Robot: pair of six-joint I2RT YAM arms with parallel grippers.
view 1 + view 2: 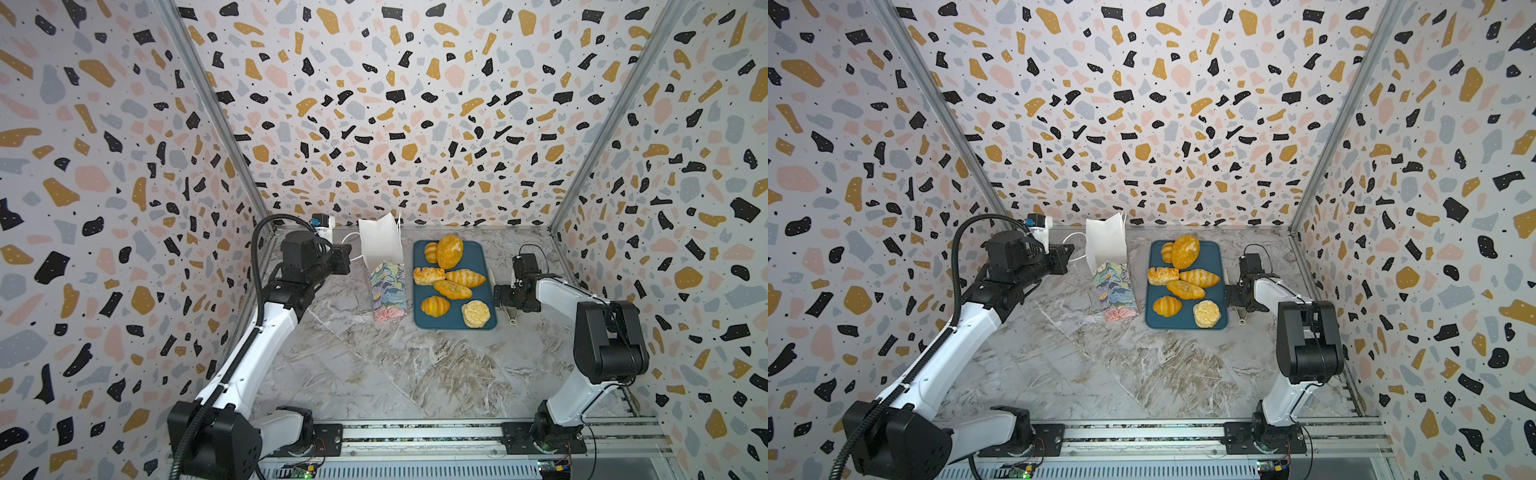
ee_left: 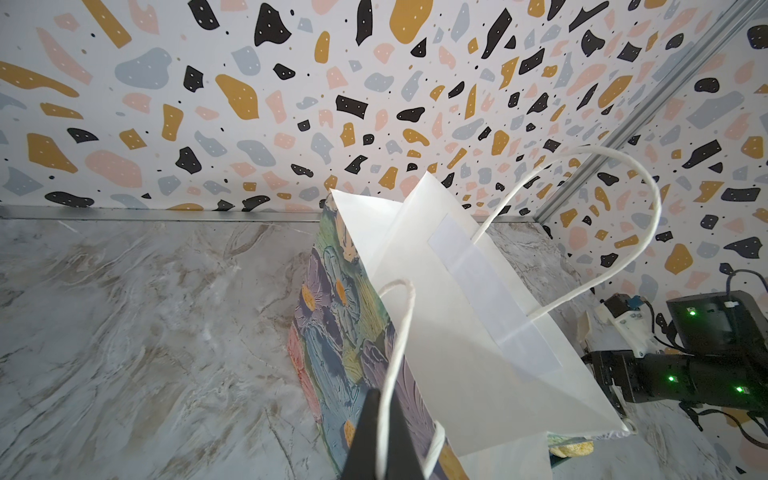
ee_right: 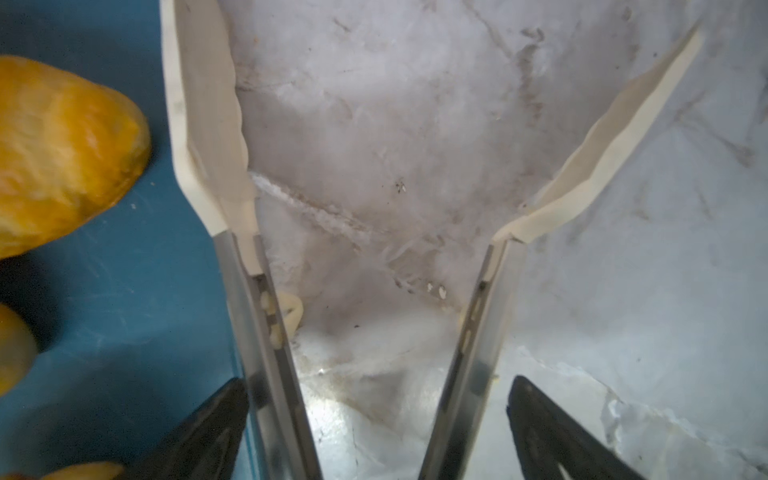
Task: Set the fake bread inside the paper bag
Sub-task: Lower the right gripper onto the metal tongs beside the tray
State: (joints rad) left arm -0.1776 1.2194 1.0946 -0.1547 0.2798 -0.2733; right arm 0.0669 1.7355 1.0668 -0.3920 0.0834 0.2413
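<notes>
Paper bag (image 1: 386, 286) stands upright, mouth open, near the counter's (image 1: 374, 374) back edge, just left of the dark-blue tray (image 1: 473, 255). L gripper (image 2: 377, 405) is pressed shut, pinching one white cord handle (image 2: 395, 332) of the bag. All 7 pcs of fake bread (image 1: 452, 289) lie on the tray: crumbed loaf (image 1: 450, 251) at its back edge, round bun (image 1: 476, 313) at its front-right corner. R gripper (image 3: 378, 380) sits just off the tray's right edge, jaws wide, one outside each arm of the tongs (image 3: 257, 332), holding them w/ tips spread
</notes>
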